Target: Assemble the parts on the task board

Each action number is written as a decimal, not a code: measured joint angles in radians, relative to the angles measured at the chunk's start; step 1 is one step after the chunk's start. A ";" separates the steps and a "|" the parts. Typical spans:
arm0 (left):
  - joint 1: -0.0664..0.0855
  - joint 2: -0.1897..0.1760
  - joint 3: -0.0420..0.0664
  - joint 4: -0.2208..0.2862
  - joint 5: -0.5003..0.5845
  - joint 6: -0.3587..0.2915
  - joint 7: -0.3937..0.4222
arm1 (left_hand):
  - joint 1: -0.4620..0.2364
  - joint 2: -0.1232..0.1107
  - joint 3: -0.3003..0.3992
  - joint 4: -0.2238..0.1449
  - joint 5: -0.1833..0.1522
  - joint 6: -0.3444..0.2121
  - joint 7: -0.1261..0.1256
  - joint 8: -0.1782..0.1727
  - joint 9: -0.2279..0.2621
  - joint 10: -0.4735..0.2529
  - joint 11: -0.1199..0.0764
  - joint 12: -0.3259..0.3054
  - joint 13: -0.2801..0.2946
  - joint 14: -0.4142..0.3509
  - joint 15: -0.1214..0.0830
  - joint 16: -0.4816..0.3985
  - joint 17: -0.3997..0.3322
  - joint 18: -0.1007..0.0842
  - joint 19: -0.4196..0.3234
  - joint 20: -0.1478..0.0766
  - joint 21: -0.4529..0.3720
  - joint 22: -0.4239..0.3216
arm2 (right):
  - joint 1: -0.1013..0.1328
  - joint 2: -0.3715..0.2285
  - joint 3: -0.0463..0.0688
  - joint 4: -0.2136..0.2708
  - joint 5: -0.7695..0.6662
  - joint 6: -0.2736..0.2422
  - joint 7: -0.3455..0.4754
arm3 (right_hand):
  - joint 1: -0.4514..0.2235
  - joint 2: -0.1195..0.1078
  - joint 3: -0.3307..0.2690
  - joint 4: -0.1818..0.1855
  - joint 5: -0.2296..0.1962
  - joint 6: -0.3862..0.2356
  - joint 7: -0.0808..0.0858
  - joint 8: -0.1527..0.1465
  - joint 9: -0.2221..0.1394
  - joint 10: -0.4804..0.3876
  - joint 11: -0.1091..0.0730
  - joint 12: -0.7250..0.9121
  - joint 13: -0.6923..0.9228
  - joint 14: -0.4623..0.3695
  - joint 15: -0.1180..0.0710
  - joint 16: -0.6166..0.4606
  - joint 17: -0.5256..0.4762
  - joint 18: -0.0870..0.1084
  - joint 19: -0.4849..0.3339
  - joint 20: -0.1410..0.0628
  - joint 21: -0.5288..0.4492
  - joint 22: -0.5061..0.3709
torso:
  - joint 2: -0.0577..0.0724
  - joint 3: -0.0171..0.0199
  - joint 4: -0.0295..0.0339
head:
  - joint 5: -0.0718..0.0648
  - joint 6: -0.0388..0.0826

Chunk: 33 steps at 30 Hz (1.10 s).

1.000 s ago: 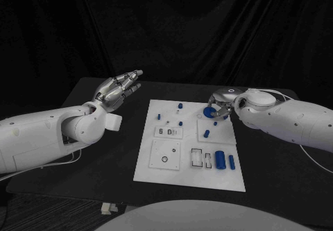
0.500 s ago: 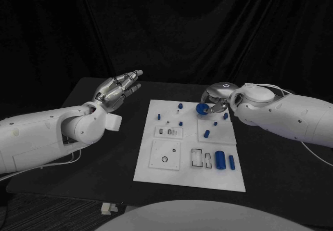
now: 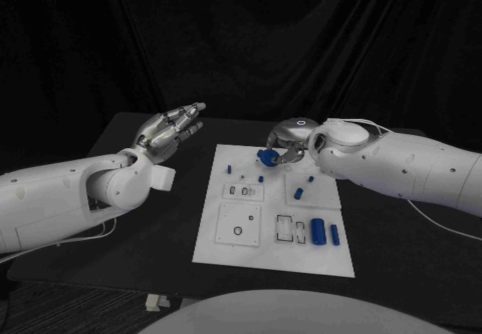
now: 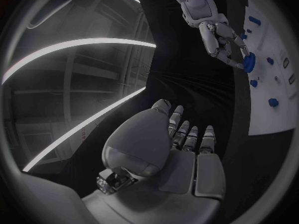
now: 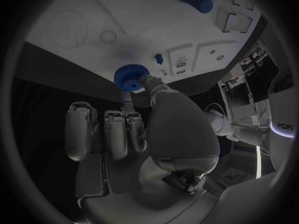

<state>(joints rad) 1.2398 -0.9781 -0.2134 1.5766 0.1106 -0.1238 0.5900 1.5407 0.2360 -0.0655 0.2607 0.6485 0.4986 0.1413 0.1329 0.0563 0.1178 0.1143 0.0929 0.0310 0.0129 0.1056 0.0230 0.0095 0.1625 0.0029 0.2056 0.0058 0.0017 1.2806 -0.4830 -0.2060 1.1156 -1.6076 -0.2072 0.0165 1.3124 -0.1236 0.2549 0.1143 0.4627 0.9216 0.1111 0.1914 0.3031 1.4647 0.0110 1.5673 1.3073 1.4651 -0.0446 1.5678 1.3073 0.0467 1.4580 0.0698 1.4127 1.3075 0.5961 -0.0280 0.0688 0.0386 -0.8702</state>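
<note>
- Two white arms reach over a black table (image 3: 150, 236), one from each side, each ending in a silver hand.
- One white task board (image 3: 276, 209) lies between the hands, in the middle of the table.
- The right hand (image 3: 288, 142) pinches one blue gear (image 3: 267, 157) between thumb and a fingertip, above the board's far edge.
- The right wrist view shows what the head view does not: the gear's toothed rim (image 5: 131, 77), and the remaining fingers (image 5: 112, 134) lying side by side, curled down beside the thumb.
- The left hand (image 3: 170, 127) hovers well apart from the board, off its left side, fingers extended, slightly apart, holding nothing.
- The left wrist view shows the left hand's palm (image 4: 181, 154) bare, and the right hand (image 4: 221, 37) across from it with the gear (image 4: 249, 62) at its fingertips.
- Nearer the robot than the right hand, one large blue cylinder (image 3: 318, 232) lies on the board with one slimmer blue rod (image 3: 334, 235) just beside it.
- Several small blue pegs (image 3: 261, 179) dot the board below the right hand; the exact count cannot be told.
</note>
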 measured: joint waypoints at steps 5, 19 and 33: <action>0.000 0.003 0.000 0.000 0.000 0.000 -0.001 | 0.000 0.000 0.000 0.000 0.000 0.000 0.000 0.000 0.000 0.000 0.000 0.000 0.000 0.004 0.004 0.000 0.000 0.000 0.000 0.000 0.000 0.000 | 0.000 0.035 0.000 -0.032 0.001 0.002 0.006 | 0.000 0.000 0.000 0.000 0.000 0.000 0.000 0.000 0.000 0.000 0.000 0.000 0.000 0.000 0.000 0.000 0.000 0.000 0.000 0.000 0.000 0.000 | 0.000 0.0007 0.0000 | -0.003 0.002; 0.000 0.010 0.000 0.000 0.000 0.001 -0.004 | 0.000 0.000 0.003 -0.003 0.000 0.000 0.000 0.000 0.000 0.000 0.000 0.004 0.000 0.004 0.004 0.000 0.001 0.000 0.004 0.004 0.000 0.000 | -0.019 0.116 0.000 -0.128 0.003 0.019 0.022 | 0.000 0.000 0.000 0.000 0.000 -0.007 -0.012 -0.006 0.001 0.000 0.000 0.000 0.001 0.000 0.000 0.000 0.000 0.000 0.000 0.000 -0.010 0.000 | 0.002 0.0013 -0.0001 | -0.005 -0.002; 0.000 0.015 0.000 0.000 0.000 0.002 -0.005 | 0.000 0.000 0.004 -0.001 0.000 0.000 0.000 0.000 0.000 0.000 0.000 0.003 0.000 0.004 0.004 0.004 0.001 0.000 0.004 0.004 0.000 0.000 | -0.038 0.153 0.000 -0.194 0.004 0.043 0.025 | 0.000 0.000 0.009 -0.008 -0.009 -0.055 -0.007 -0.027 0.105 0.000 0.000 0.000 0.001 0.000 0.000 0.000 0.001 0.000 -0.010 0.005 -0.021 0.001 | 0.002 0.0013 0.0006 | -0.003 -0.003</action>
<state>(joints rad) 1.2398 -0.9633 -0.2133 1.5768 0.1105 -0.1215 0.5850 1.5407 0.2360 -0.0612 0.2595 0.6484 0.4986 0.1413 0.1328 0.0560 0.1178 0.1143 0.0964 0.0308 0.0165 0.1091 0.0268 0.0101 0.1625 0.0065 0.2091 0.0058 0.0017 1.2425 -0.3296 -0.2058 0.9216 -1.6034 -0.1644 0.0414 1.3127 -0.1231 0.2637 0.1061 0.4537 0.8669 0.1038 0.1642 0.4083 1.4647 0.0110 1.5673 1.3079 1.4651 -0.0446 1.5678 1.3080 0.0468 1.4480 0.0745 1.3916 1.3080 0.5982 -0.0267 0.0694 0.0358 -0.8729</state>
